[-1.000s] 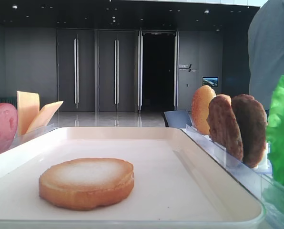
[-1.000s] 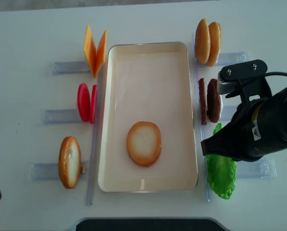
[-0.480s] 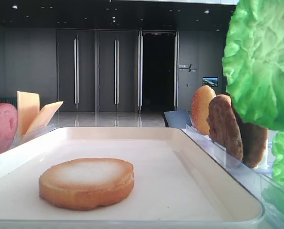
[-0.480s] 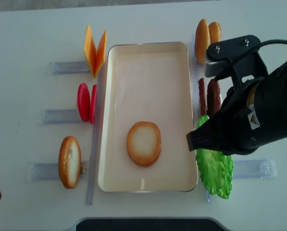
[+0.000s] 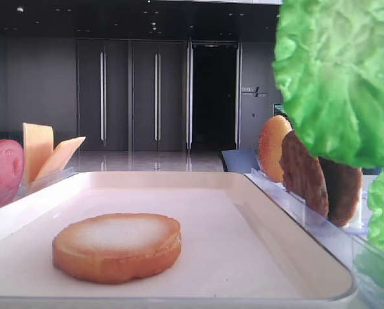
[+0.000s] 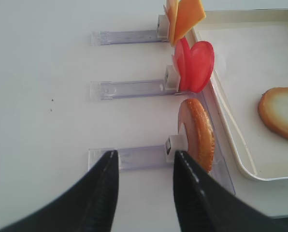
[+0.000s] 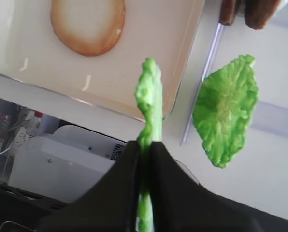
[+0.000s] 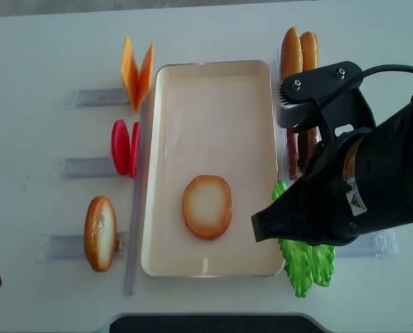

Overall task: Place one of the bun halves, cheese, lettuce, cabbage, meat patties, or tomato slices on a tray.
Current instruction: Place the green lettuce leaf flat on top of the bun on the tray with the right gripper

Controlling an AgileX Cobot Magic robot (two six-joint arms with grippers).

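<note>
Lettuce leaf [image 7: 149, 101] pinched edge-on between the closed fingers of the right gripper [image 7: 145, 150], held in the air above the near right corner of the cream tray [image 7: 134, 104], not touching it; in the low exterior view the same leaf [image 5: 340, 77] hangs big at upper right, in front of the patties. Second lettuce leaf [image 7: 226, 116] stands leaning on edge just right of the tray, in a clear plastic rack [image 7: 202, 92]. Tray holds one bun half [image 8: 206, 206], pale toasted face up, lying flat in its near half. Right arm [image 8: 359, 187] covers most of the right side from above; two meat patties [image 8: 300, 149] stand on edge just past it, bun pieces [image 8: 298, 48] on edge at the far right end. Left of the tray, racks carry cheese slices [image 8: 136, 69] leaning apart in a V, tomato slices [image 8: 123, 147] upright, and another bun half [image 8: 100, 233] on edge. Left gripper [image 6: 144, 193] hovers over the near left rack with fingers parted, nothing between them, just near side of that bun half [image 6: 197, 135].
</note>
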